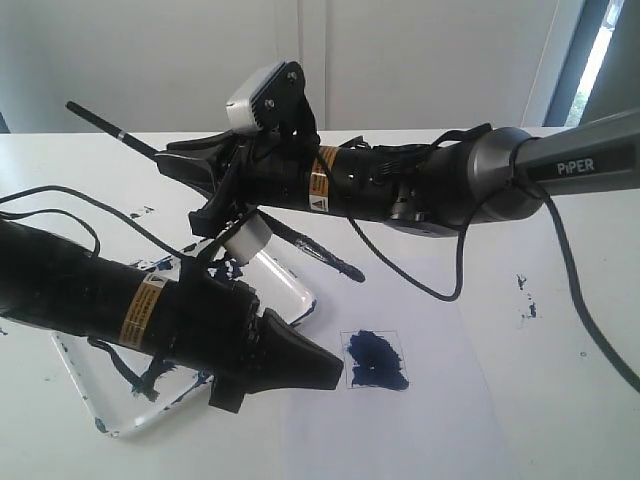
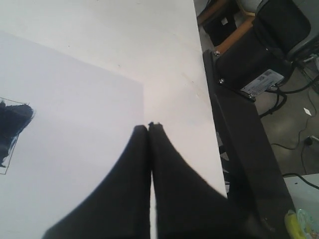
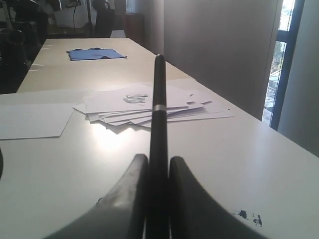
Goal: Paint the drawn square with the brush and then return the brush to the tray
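Observation:
The brush (image 1: 310,247) is long and black and hangs slanted above the table, its tip pointing down toward the paper. My right gripper (image 1: 192,182) is shut on the middle of its handle (image 3: 159,99), with one finger on each side (image 3: 158,162). The drawn square (image 1: 375,360) on the white sheet is smeared dark blue; its corner also shows in the left wrist view (image 2: 12,129). The white tray (image 1: 292,292), blotched with blue, lies left of the square, partly hidden under my left arm. My left gripper (image 1: 335,370) is shut and empty, its tip (image 2: 149,125) just left of the square.
The white paper sheet (image 1: 440,400) lies under the square. The small white cylinder (image 1: 250,235) by the tray is part of my left arm. Blue specks (image 1: 525,295) mark the table. The table edge (image 2: 212,129) is near, with chairs beyond. A stack of papers (image 3: 149,107) and a blue cloth (image 3: 94,53) lie farther off.

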